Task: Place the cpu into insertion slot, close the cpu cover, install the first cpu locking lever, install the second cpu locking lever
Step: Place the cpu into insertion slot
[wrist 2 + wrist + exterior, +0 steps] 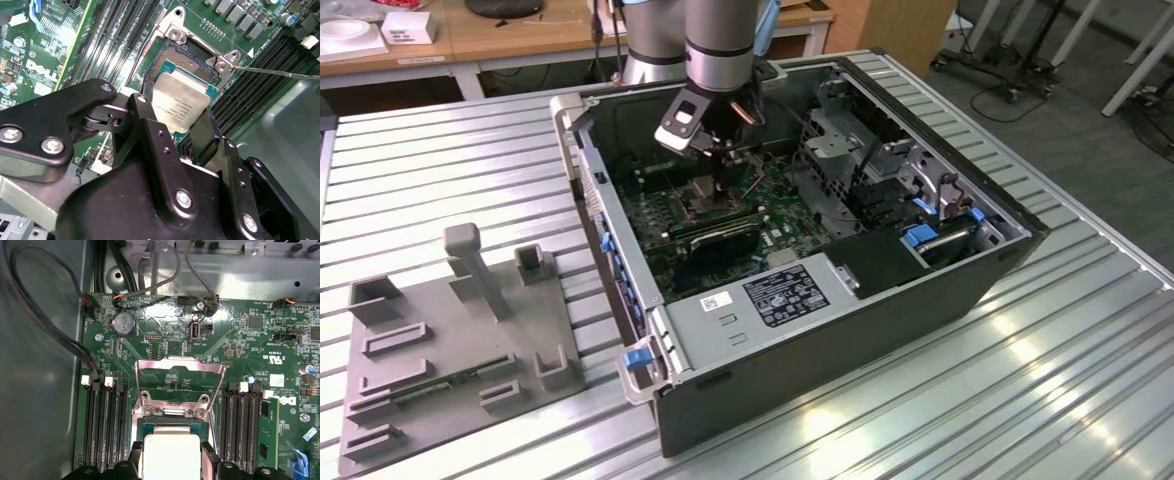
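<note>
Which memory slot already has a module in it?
The outermost one in the bank away from the black cables: a green module fills it; the rest sit empty.

So the table (pixel 440 170) is one of those ribbed silvery metal-slat tops, grooves running all along it, with light glaring off the slats toward the exterior view's right. Two things sit straight on it. The big one is a dark computer case (pixel 854 340) lying on its side, open face up, right in the middle. Near it, on the exterior view's left, there's a flat grey fixture plate (pixel 454 350) with upright posts and little slotted blocks, a strip of bare table between them.
</note>
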`<state>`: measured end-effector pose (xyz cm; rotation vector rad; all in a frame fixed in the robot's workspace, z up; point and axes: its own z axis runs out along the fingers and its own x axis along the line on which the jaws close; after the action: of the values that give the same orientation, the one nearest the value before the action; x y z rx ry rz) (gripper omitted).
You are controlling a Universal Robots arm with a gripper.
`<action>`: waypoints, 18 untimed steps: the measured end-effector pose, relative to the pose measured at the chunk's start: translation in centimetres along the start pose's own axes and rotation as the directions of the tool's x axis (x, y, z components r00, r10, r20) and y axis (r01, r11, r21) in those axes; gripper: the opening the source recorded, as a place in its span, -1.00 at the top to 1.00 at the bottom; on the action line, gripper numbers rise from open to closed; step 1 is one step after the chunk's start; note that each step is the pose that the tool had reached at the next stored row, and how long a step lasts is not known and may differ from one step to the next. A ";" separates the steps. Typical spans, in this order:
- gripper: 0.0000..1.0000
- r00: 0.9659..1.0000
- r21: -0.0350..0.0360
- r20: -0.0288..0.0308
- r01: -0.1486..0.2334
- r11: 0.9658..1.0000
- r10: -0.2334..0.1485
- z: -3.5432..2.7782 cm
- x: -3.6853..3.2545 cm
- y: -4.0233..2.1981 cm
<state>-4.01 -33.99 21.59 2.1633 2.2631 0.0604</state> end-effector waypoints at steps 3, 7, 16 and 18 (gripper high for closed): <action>-0.08 1.000 0.000 0.000 0.000 1.000 0.000 0.23 -0.01 -0.01; -0.08 1.000 0.000 0.000 0.000 1.000 0.000 0.26 -0.01 -0.01; -0.08 1.000 0.000 0.000 0.000 1.000 0.000 0.73 -0.01 -0.19; -0.08 1.000 0.000 0.000 0.000 1.000 0.000 0.93 -0.01 -0.20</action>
<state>-4.17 -33.99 20.66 2.1633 2.2632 0.0604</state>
